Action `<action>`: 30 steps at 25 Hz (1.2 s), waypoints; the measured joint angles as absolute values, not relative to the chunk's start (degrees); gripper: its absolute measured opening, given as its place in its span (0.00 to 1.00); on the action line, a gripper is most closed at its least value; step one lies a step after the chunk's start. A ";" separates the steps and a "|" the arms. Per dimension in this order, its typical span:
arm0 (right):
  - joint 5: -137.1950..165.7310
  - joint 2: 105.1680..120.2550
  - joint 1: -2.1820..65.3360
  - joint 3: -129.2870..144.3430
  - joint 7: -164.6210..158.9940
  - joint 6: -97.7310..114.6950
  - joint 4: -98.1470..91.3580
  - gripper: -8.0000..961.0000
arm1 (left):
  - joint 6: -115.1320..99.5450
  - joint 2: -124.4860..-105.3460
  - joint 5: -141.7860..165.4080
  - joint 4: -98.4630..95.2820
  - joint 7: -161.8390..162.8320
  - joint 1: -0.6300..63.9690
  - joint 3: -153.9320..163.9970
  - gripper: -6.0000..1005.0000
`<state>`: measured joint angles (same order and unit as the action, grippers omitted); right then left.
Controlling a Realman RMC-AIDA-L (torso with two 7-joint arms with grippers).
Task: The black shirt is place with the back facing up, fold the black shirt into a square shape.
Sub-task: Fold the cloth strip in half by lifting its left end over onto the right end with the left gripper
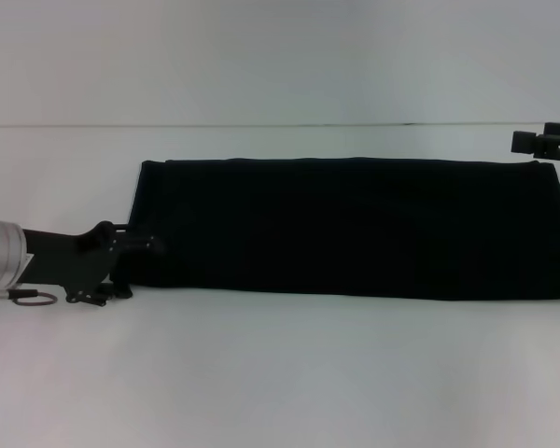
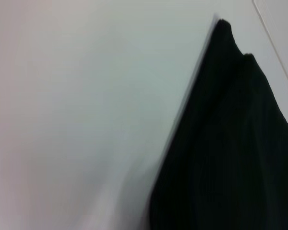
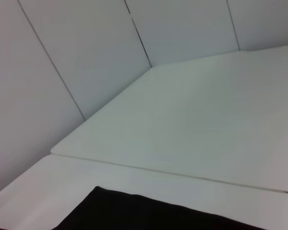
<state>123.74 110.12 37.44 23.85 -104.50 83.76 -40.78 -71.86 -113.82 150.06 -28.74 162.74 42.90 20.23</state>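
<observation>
The black shirt (image 1: 355, 224) lies on the white table as a long band folded lengthwise, running from left of centre to the right edge of the head view. No lettering shows. My left gripper (image 1: 135, 247) is low at the shirt's near left corner, its black fingers against the fabric edge. My right gripper (image 1: 546, 142) shows at the far right, above the shirt's far right corner. The left wrist view shows the shirt's corner (image 2: 230, 143) close up. The right wrist view shows a strip of the shirt (image 3: 149, 215).
The white table (image 1: 280, 373) spreads bare in front of the shirt. A seam between two white table tops runs behind the shirt. White wall panels (image 3: 86, 57) show in the right wrist view.
</observation>
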 joint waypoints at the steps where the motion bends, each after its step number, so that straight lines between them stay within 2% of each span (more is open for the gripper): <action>1: 123.74 110.12 37.43 23.79 -104.50 83.75 -40.78 0.94 | -71.43 -113.81 150.06 -28.74 162.58 42.96 20.28 0.88; 20: 123.61 109.92 36.82 23.73 -104.54 84.02 -40.78 0.94 | -71.10 -113.72 149.49 -28.56 158.65 43.79 20.82 0.87; 30: 123.54 109.94 36.65 23.73 -104.50 84.20 -40.78 0.94 | -70.09 -113.88 149.33 -28.27 155.60 43.72 20.91 0.63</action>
<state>123.54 109.94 36.65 23.73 -104.50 84.20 -40.78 -70.10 -113.88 149.33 -28.27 155.60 43.72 20.91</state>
